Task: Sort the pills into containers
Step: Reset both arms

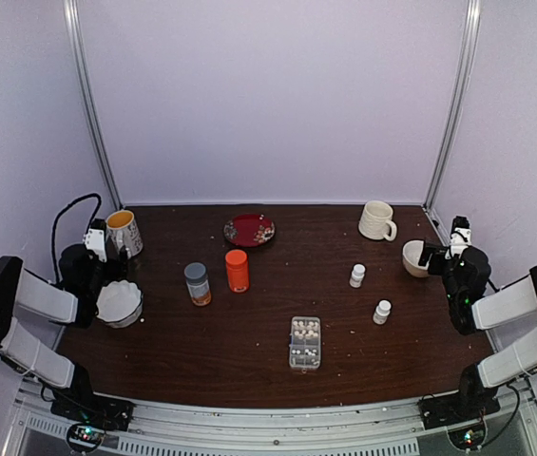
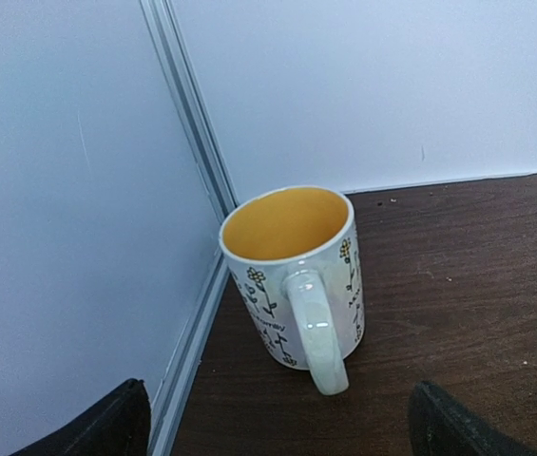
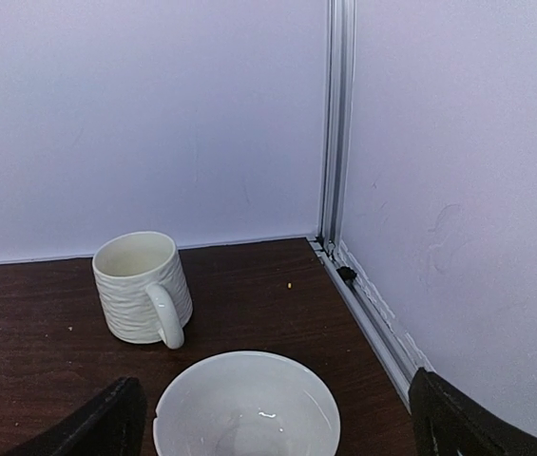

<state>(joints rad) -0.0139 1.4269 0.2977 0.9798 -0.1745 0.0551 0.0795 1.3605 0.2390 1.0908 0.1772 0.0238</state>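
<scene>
In the top view, lower centre, we see the clear plastic rectangular organiser box holding tiny whitish pills, well apart from both arms. Left wrist view: our left gripper gapes empty before a yellow-lined ceramic mug. Right wrist view: the right gripper gapes empty over a white bowl. Such tiny pellets could slip from wide fingers and scatter.

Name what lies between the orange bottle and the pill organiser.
Nothing: only bare brown table separates the orange bottle from the organiser, seen in the top view.
</scene>
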